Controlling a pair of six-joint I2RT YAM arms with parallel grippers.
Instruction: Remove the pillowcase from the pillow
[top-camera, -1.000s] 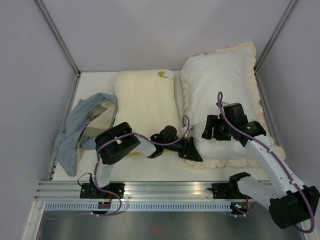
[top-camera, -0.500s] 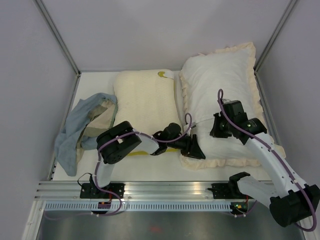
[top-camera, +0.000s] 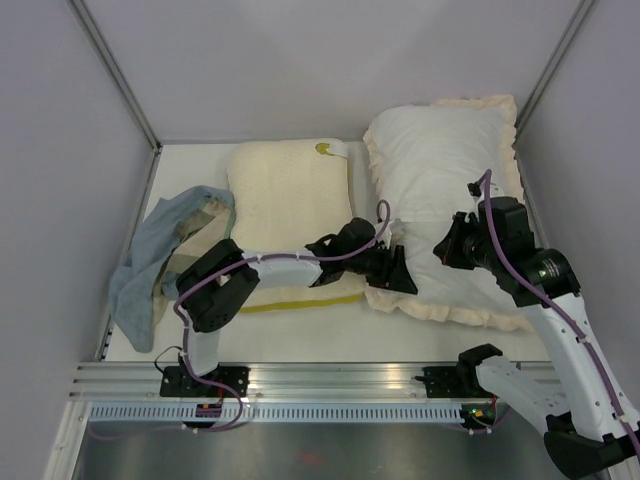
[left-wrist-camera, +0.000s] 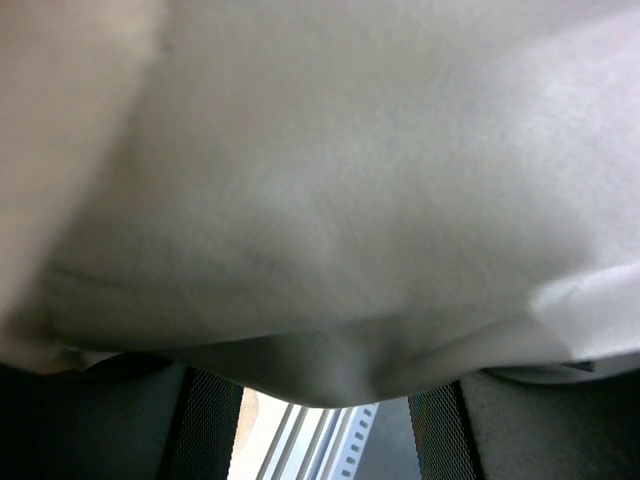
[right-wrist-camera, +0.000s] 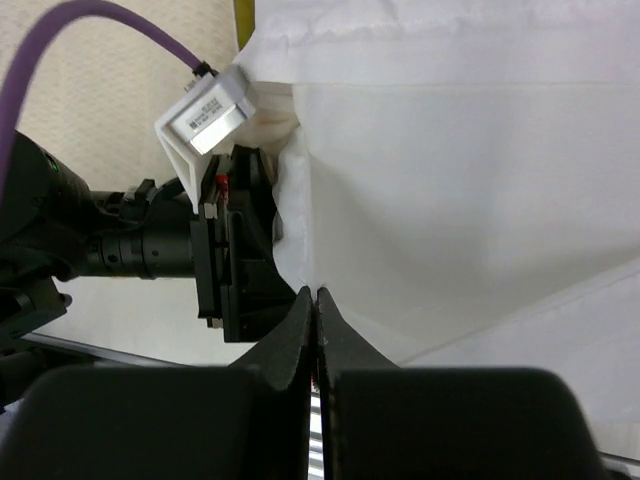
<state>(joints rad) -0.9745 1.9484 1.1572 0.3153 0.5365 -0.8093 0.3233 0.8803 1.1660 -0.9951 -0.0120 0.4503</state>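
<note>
Right wrist: white camera module (right-wrist-camera: 212, 110) beside pillow (right-wrist-camera: 450, 200), lettering illegible.

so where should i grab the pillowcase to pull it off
Probably the pillowcase by the cream frill on its near edge, coming in low from the near side. There the frill seems to lie flat on the table and sticks out past the plump pillow, so a pincer could pinch cloth alone without catching the pillow.
</note>
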